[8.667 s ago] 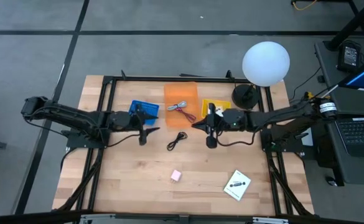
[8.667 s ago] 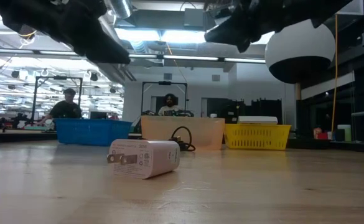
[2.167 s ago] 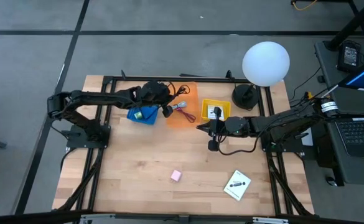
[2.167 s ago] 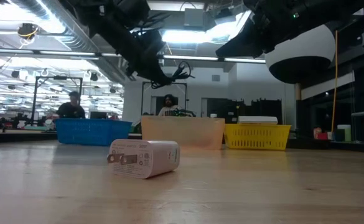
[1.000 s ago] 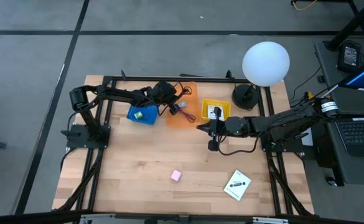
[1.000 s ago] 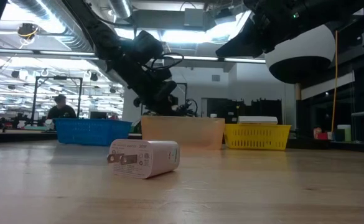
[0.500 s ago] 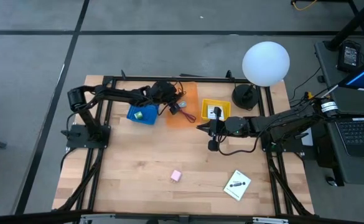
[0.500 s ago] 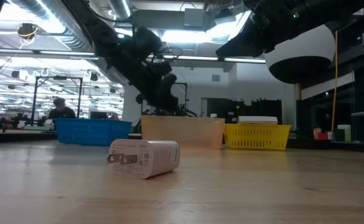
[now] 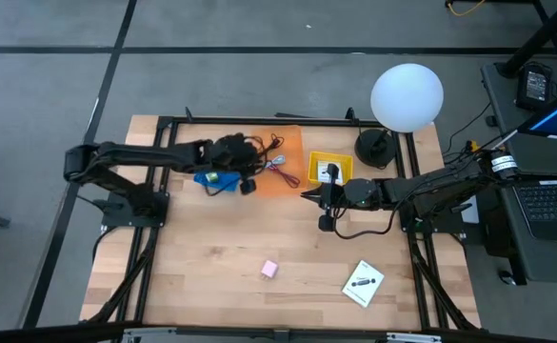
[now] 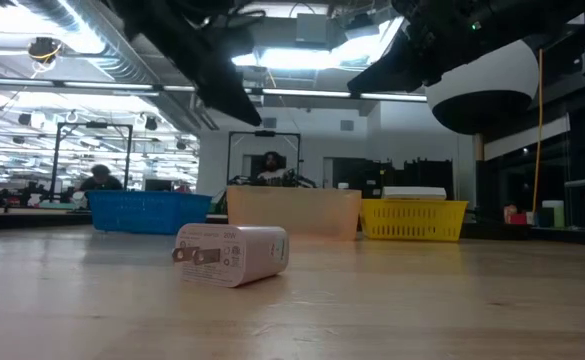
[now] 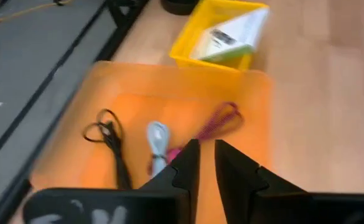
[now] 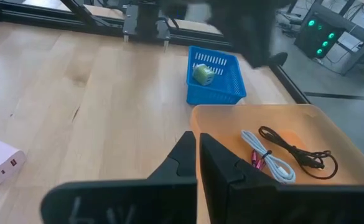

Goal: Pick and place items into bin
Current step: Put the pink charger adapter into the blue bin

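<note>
My left gripper (image 11: 206, 163) hovers above the left edge of the orange bin (image 9: 280, 152), its fingers a narrow gap apart with nothing between them. In that bin lie a black cable (image 11: 110, 140), a pale cable (image 11: 158, 140) and a reddish cable (image 11: 222, 118). The blue bin (image 12: 214, 78) holds a green piece (image 12: 201, 73), and the yellow bin (image 9: 330, 170) holds a white card (image 11: 228, 37). A pink charger (image 9: 269, 270) and another white card (image 9: 363, 283) lie flat on the table. My right gripper (image 9: 307, 195) is shut and hangs above the table, just near of the yellow bin.
A lamp with a white globe (image 9: 407, 95) stands at the table's far right corner. A black frame (image 9: 259, 121) runs along the far edge and both sides. Bare wood lies between the bins and the pink charger. People sit in the room beyond (image 10: 272, 168).
My left gripper, which held the black cable low over the orange bin, has let it go. It has risen and drawn back toward the table's left and near side. The cable now lies in the orange bin.
</note>
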`<move>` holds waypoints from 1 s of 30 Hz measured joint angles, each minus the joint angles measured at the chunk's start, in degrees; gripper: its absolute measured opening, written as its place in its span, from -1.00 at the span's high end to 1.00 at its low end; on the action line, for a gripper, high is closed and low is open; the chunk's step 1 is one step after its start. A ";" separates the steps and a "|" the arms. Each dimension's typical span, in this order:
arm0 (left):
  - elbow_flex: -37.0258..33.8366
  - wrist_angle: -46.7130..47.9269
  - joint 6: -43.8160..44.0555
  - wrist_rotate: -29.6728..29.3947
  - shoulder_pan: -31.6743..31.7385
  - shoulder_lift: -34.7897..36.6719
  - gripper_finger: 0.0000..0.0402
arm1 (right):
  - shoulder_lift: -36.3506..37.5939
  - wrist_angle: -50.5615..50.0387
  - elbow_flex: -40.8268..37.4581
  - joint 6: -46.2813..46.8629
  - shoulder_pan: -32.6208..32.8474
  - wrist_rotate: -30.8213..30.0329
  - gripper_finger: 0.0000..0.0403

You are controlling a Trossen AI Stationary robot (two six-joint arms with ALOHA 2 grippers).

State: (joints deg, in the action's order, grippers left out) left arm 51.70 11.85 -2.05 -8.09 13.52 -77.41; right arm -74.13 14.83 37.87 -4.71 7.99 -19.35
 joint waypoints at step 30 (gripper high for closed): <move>0.02 16.14 43.52 -23.32 -45.25 1.43 0.99 | 0.00 1.68 0.00 4.37 0.02 -2.23 0.98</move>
State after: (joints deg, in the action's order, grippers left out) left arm 51.72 27.99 41.47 -31.41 -31.73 -75.98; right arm -74.13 16.51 37.87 -0.34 8.01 -21.58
